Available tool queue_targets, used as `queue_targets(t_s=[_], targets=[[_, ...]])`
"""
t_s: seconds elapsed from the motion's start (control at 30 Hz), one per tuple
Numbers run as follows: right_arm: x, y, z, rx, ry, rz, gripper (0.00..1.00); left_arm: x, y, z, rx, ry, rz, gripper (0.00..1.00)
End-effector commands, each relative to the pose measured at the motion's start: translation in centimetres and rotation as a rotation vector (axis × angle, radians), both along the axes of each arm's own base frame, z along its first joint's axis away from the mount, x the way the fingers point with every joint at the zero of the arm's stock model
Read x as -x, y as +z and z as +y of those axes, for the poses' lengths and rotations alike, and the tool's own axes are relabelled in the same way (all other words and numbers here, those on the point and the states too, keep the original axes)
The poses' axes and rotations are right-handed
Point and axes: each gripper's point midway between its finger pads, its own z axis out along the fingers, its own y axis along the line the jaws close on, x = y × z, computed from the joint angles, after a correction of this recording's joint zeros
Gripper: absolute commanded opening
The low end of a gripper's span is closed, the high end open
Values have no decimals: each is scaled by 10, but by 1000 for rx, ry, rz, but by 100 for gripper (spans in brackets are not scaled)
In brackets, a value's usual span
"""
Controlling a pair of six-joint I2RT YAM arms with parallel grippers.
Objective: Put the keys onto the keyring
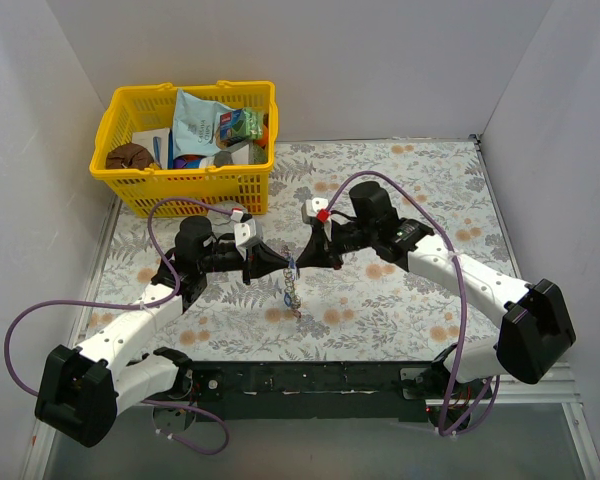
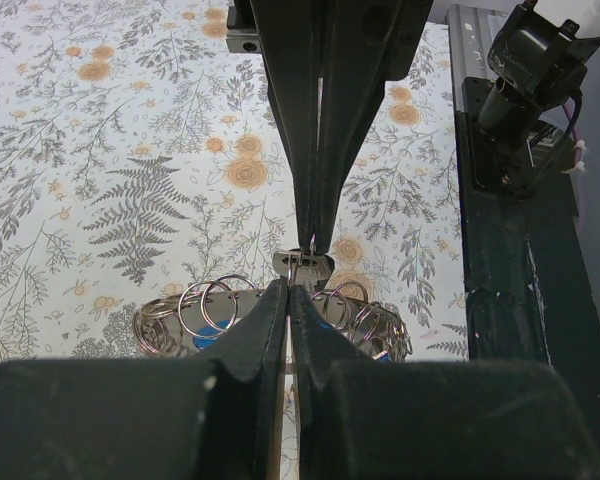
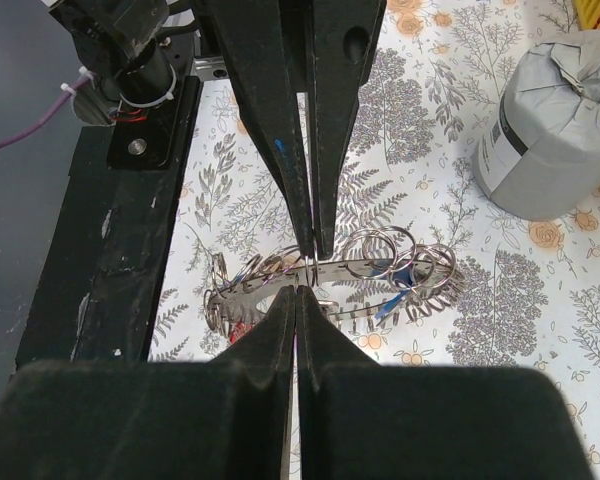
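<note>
Top view, bottom of frame: both arm bases sit on the dark rail, and the arms reach up-frame to meet at mid-frame.

Left pincer (image 2: 288,292): narrow, jaws nearly together. It is clamped on the near edge of the keyring (image 3: 332,292). In its own wrist view the tips meet just below frame centre, with the ring spreading to either side behind them.

Right pincer (image 3: 296,295): also narrow, only a slit showing between the jaws. It is pinched on the ring's edge from the opposite side. In each wrist view the other arm's fingers come down from the top of the frame, tip to tip with the near pair.

Keyring: held between the two pincers at the centre of the table (image 1: 430,180), tilted, with the serrated rim towards the right wrist camera. Whether its lowest part touches the table I cannot tell.

Small rings (image 3: 375,245) are threaded along the band. A blue key (image 3: 390,305) hangs at the right part of the ring. In the top view a strand of hardware dangles below the meeting point.

Further off: a grey paper-wrapped package stands upright at upper right of the right wrist view, well apart from the ring.

Farthest: a yellow basket (image 1: 210,192) at upper left of the top view, holding packets.
</note>
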Motion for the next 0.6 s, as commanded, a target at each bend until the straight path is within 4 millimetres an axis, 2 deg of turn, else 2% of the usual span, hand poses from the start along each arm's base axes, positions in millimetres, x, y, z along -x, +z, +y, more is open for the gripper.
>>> queue_targets(t_s=[0.0, 0.57], targets=[[-1, 20, 9, -48, 11, -51, 1, -2, 17, 0, 22, -5, -64, 0], [-7, 26, 14, -58, -25, -87, 1, 0, 15, -1, 22, -23, -54, 0]])
